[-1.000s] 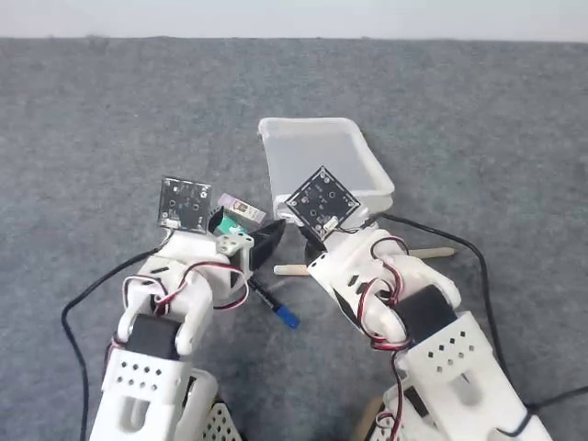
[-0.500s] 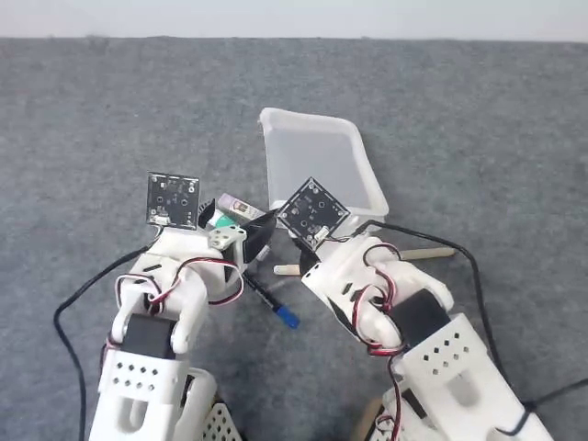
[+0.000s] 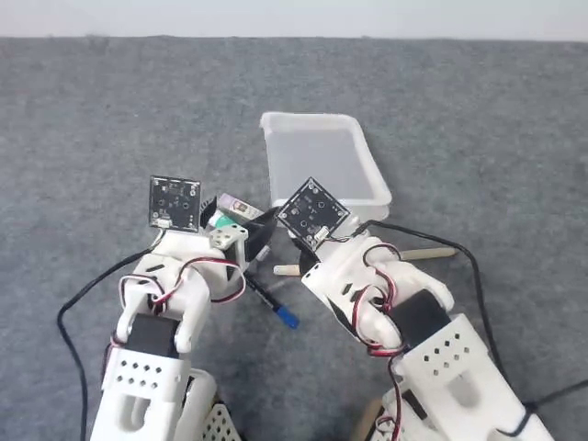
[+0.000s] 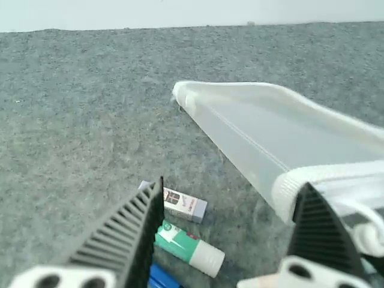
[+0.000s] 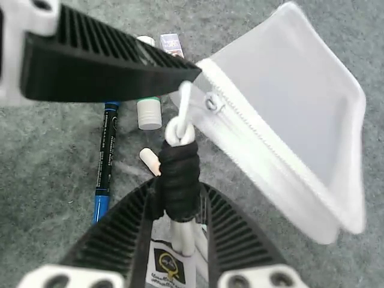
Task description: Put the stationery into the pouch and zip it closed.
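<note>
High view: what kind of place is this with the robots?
Probably a tabletop robot-practice setup: a left arm and right arm over a grey mat, a clear pouch whose zip pull the right tool pinches, and a pen lying loose.

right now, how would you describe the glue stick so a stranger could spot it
Find the white pouch on the grey mat. Off its corner nearest the left arm lies some loose stationery. The glue stick is the stubby green tube with a white cap, next to a flat eraser and a long blue-tipped pen.
</note>
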Available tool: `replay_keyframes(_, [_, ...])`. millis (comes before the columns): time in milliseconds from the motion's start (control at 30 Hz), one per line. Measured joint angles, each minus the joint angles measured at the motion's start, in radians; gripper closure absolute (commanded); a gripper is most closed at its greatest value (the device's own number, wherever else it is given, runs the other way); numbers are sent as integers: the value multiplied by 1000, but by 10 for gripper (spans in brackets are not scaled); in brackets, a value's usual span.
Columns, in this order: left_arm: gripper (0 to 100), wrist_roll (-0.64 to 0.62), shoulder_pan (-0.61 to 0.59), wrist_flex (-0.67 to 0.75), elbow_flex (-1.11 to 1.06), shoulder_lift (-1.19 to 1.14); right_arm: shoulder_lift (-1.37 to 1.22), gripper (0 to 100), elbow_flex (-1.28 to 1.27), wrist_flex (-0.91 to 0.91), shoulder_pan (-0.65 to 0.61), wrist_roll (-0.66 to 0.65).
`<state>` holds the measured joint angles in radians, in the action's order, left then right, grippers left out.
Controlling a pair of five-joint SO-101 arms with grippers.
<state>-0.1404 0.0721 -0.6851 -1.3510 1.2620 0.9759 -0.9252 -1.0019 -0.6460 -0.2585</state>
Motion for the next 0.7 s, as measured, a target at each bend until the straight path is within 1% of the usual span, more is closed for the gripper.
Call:
replay_keyframes(167, [678,-3,44,2,-17,0,64,991,-2,-14,-2,0])
replay_keyframes(300, [705,0,51,2,-18,0,106,991,-2,-38,-29,0])
replay_keyframes(433, [705,21,51,0,-18,0,107,991,-2,-38,-35,0])
replay_keyframes(567, [670,34,51,-68,-6,0,107,991,-2,-37,-40,0])
replay_keyframes(700, [663,35,49,-147,31,0,107,991,-2,-15,-38,0])
